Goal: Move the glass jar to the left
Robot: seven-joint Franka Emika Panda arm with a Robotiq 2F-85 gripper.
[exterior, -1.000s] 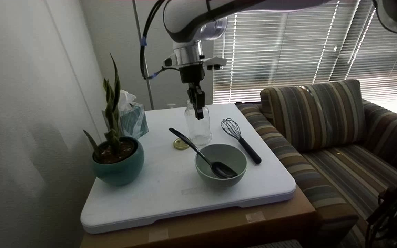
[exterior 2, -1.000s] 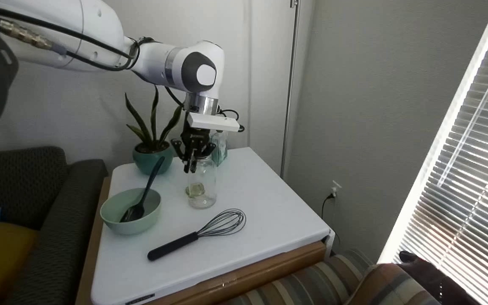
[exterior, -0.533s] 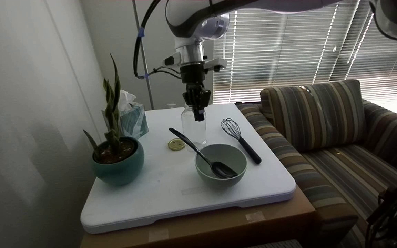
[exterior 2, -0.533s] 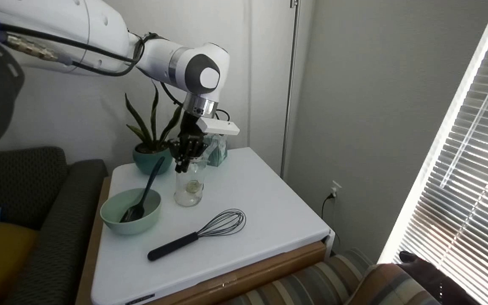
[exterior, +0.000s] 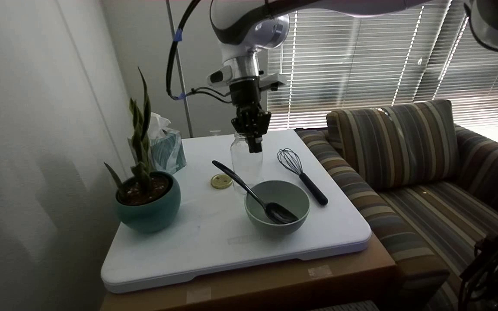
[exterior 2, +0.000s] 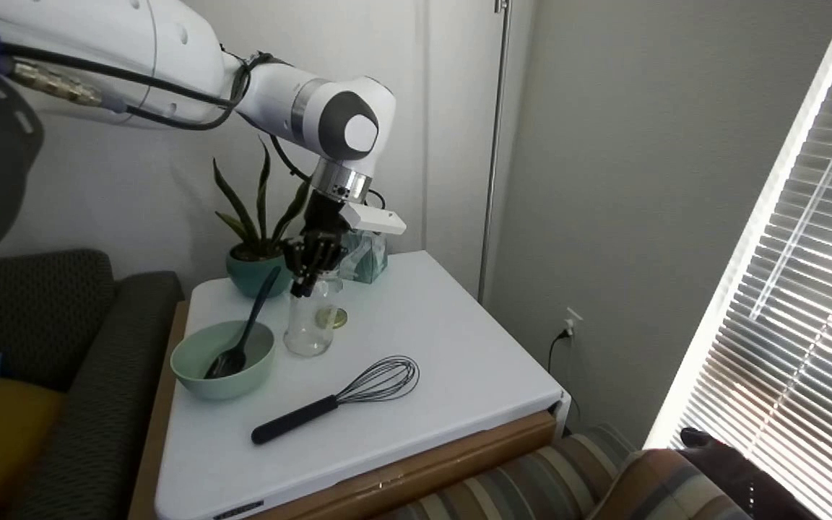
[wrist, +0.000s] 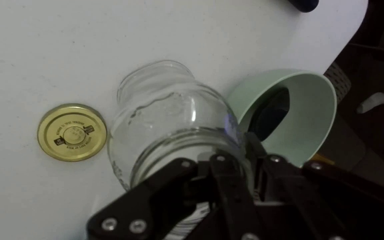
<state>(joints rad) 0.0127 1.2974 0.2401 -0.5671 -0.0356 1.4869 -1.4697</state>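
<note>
Claw (wrist: 241,151) pinching glass jar (wrist: 165,110) by rim, bowl (exterior: 277,229) near, table edges (exterior: 339,250) well apart

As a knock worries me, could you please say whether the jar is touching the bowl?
Apart: in an exterior view, a narrow strip of white table shows between jar and bowl.

In an exterior view daylit blinds (exterior: 352,65) glare behind the claw (exterior: 255,147); beneath it, in the dim wrist view, the jar (wrist: 175,110) glints.

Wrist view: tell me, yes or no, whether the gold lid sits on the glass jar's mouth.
No, the wrist view shows the gold lid lying flat on the white tabletop beside the glass jar.
</note>
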